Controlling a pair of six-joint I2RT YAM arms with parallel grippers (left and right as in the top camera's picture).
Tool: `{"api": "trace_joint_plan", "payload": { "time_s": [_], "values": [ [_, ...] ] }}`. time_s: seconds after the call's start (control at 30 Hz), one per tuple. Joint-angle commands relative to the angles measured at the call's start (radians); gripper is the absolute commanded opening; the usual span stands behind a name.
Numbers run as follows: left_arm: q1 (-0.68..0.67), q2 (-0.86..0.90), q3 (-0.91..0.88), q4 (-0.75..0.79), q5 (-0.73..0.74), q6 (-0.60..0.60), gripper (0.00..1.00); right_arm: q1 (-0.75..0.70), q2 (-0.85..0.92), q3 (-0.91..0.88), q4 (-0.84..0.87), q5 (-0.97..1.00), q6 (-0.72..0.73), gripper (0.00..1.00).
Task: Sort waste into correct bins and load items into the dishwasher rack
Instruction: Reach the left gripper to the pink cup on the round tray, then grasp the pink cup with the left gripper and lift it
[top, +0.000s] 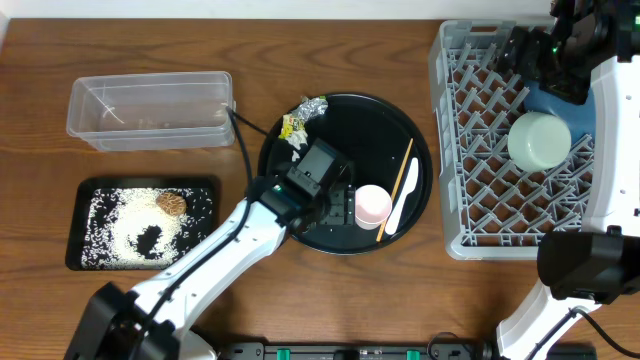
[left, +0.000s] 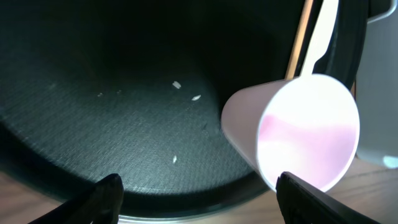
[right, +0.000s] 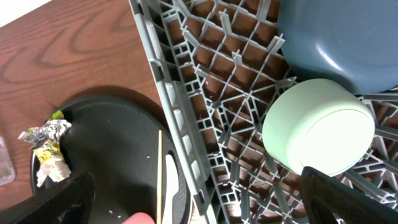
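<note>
A: Left gripper (left: 202, 198)?
B: Spread wide, gripping nothing, low over round black tray (left: 93, 112).
A: Pink cup (left: 292, 124)?
B: Standing upright on that tray, just beside one fingertip.
A: Right gripper (right: 202, 196)?
B: Wide apart too, empty, above dishwasher rack (right: 186, 124) holding green bowl (right: 317, 127) and blue plate (right: 336, 37).

Pink cup (left: 292, 130) stands upright on the round black tray (left: 93, 93), mouth toward the camera. White knife (left: 323, 31) and a wooden chopstick (left: 300, 37) lie behind it. A few white grains (left: 177, 85) dot the tray. Left gripper (left: 202, 204): jaws spread wide, gripping nothing; one fingertip (left: 311, 199) sits just below the cup's rim.
</note>
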Motion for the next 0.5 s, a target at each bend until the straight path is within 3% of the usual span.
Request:
{"api": "trace_joint_plan", "payload": {
  "time_s": [0.0, 0.47],
  "values": [
    [-0.002, 0.026, 0.004, 0.030, 0.027, 0.006, 0.80, 0.010, -0.022, 0.009, -0.001, -0.007, -0.015, 0.99],
    [-0.002, 0.146, 0.004, 0.087, 0.057, 0.005, 0.80, 0.040, -0.021, 0.008, -0.005, 0.016, -0.015, 0.99]
  ]
}}
